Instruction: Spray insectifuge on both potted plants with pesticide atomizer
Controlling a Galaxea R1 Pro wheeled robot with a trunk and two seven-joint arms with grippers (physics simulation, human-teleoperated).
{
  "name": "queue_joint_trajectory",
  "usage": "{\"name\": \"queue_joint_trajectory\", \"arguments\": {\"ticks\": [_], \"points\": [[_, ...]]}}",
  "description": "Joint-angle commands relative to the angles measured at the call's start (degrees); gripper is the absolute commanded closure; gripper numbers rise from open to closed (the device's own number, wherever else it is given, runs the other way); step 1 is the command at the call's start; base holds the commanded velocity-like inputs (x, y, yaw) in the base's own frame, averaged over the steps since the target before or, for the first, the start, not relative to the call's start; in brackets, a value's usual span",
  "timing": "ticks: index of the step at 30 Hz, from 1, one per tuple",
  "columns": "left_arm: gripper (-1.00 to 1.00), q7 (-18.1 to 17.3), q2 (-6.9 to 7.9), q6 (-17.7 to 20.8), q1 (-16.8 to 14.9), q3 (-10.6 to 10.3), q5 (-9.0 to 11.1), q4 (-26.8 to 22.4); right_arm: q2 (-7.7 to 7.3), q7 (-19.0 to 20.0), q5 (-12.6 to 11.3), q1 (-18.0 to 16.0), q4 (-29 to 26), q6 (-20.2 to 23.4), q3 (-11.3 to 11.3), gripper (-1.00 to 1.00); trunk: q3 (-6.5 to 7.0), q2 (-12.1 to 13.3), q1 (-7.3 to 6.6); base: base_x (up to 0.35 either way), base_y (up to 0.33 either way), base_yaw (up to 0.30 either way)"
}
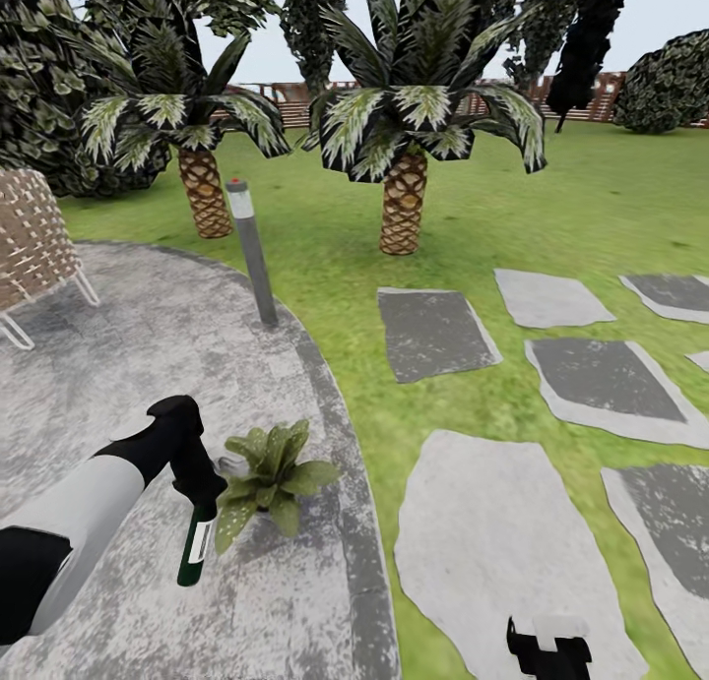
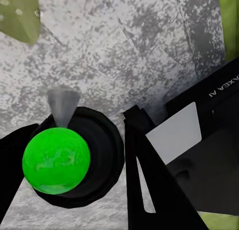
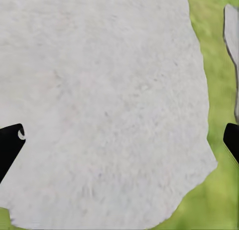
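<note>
One arm, the left, is reaching down-right, its left gripper [image 1: 200,491] grasping the pesticide atomizer [image 1: 194,551] hanging near-vertical beside a potted plant [image 1: 273,475]; the right gripper [image 3: 119,140] is spread wide

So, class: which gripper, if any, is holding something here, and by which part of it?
The left gripper holds the pesticide atomizer by its upper end, the bottle hanging down beside a potted plant. The right gripper is open, holding nothing.

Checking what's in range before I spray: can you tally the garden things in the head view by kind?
Pesticide atomizer: 1
Potted plant: 1
Palm trees: 2
Bollard lamp: 1
Wicker chair: 1
Stepping stones: 7
Total: 13
</note>
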Motion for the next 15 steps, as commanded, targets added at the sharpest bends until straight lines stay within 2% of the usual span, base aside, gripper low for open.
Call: {"name": "queue_joint_trajectory", "arguments": {"ticks": [1,11,15], "points": [[1.00,-0.57,0.02,0.60,-0.12,-0.25,-0.41,-0.07,0.02,-0.24,0.61,-0.05,0.11,-0.20,-0.38,-1.00,-0.05,-0.02,-0.01,0.000,-0.272,0.263],[1.00,-0.53,0.02,0.60,-0.19,-0.23,-0.65,-0.07,0.05,-0.24,0.61,-0.05,0.11,-0.19,-0.37,-1.00,-0.05,-0.02,-0.01,0.004,-0.273,0.275],[1.00,-0.56,0.02,0.67,-0.12,-0.17,-2.99,-0.07,0.05,-0.24,0.59,-0.05,0.11,-0.19,-0.39,-1.00,-0.05,-0.02,-0.01,0.073,-0.274,0.276]]}}
